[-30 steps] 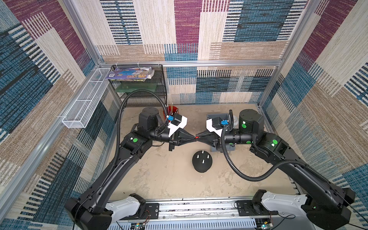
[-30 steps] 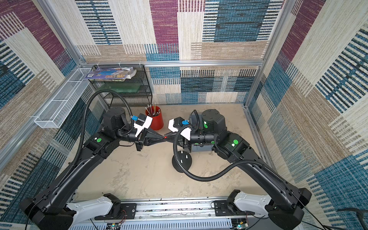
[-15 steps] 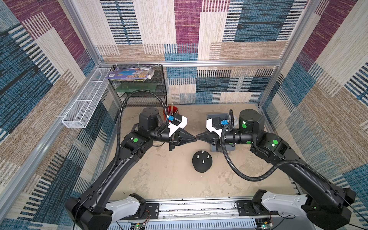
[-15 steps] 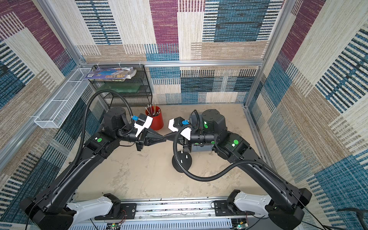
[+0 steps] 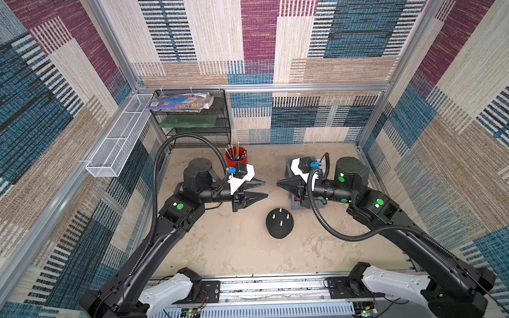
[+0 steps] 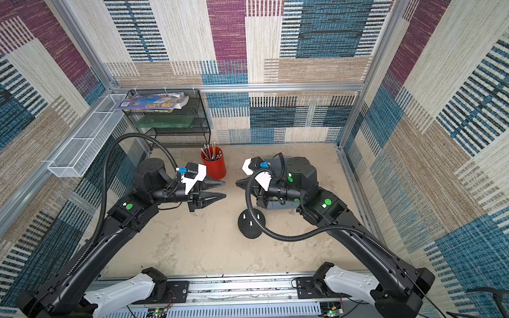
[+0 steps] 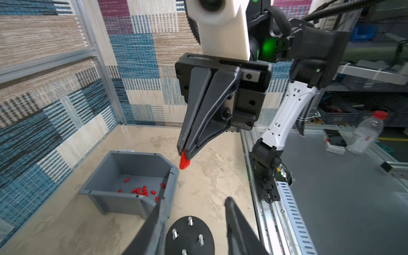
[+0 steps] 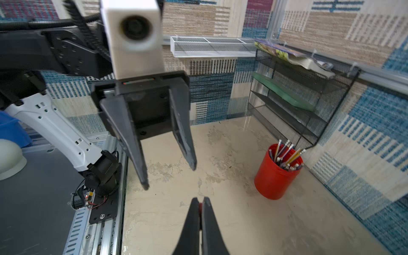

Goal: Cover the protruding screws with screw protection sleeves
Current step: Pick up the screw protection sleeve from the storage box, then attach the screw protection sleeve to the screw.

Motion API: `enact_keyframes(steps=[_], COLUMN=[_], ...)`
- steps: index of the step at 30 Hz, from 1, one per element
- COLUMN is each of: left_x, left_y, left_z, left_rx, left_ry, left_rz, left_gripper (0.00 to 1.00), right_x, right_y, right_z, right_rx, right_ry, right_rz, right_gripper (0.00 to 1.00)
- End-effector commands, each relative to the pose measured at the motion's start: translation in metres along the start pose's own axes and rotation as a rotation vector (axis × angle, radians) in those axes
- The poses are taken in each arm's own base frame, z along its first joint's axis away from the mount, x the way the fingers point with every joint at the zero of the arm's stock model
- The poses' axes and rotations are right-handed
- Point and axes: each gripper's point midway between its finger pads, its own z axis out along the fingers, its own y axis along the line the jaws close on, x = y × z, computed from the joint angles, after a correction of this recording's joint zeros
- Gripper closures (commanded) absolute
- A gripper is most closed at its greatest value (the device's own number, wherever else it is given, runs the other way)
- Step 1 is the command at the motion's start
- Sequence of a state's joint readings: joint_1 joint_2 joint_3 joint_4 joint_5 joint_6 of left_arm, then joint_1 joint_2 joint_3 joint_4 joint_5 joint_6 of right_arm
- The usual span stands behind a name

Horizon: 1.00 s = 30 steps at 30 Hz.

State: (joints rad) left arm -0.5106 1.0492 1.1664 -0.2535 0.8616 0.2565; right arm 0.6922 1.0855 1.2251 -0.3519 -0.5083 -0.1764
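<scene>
My right gripper (image 7: 184, 152) is pressed closed on one red screw protection sleeve (image 7: 184, 162). I pinch it by one end at the very fingertips, so most of it sticks out past them. From my right wrist view only a red sliver (image 8: 200, 206) shows between the closed tips.

My left gripper (image 5: 265, 189) faces the right one tip to tip, near but not touching. Its jaws stand about halfway apart with nothing between them, and both fingers (image 8: 136, 154) are bare.

The black dome base (image 5: 279, 231) sits on the table below the gap between my two grippers, a little to the right gripper's side and nearer my bases. The four protruding screws (image 7: 190, 220) stand upright on it, all uncovered. From my left wrist view the dome lies straight beneath the left fingertips.

The grey bin (image 7: 123, 199) stands under my right wrist, with loose sleeves (image 7: 141, 191) scattered on its floor.

A red cup (image 8: 272, 181) of pencils stands beyond my left gripper, toward the back wall.
</scene>
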Motion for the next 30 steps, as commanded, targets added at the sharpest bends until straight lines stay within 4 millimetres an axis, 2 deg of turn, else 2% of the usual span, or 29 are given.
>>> enact_keyframes(steps=[1,5,11,15,19,30], left_x=[-0.006,-0.007,-0.004,-0.004,-0.003,-0.003], left_y=[0.02,0.026,0.035,0.042,0.045,0.045], left_z=[-0.006,-0.009,-0.007,-0.009,-0.01,-0.009], left_rx=[-0.141,-0.193,-0.222,-0.266,-0.281,-0.281], left_ry=[-0.013,-0.019,-0.008,-0.002,0.002,0.002], left_rz=[0.072,0.082,0.057,0.047,0.046,0.043], left_gripper=[0.58,0.58,0.58,0.58,0.58,0.58], right_x=[0.014,0.052,0.076,0.1,0.117,0.172], right_y=[-0.019,-0.028,-0.015,-0.02,-0.031,-0.06], right_z=[0.002,0.008,0.016,0.02,0.018,0.011], right_rx=[0.071,0.083,-0.051,-0.027,0.018,0.251], right_ry=[0.0,0.045,0.038,0.081,0.103,0.203], right_rz=[0.164,0.35,0.592,0.689,0.71,0.602], right_gripper=[0.93,0.92,0.92,0.93,0.93,0.92])
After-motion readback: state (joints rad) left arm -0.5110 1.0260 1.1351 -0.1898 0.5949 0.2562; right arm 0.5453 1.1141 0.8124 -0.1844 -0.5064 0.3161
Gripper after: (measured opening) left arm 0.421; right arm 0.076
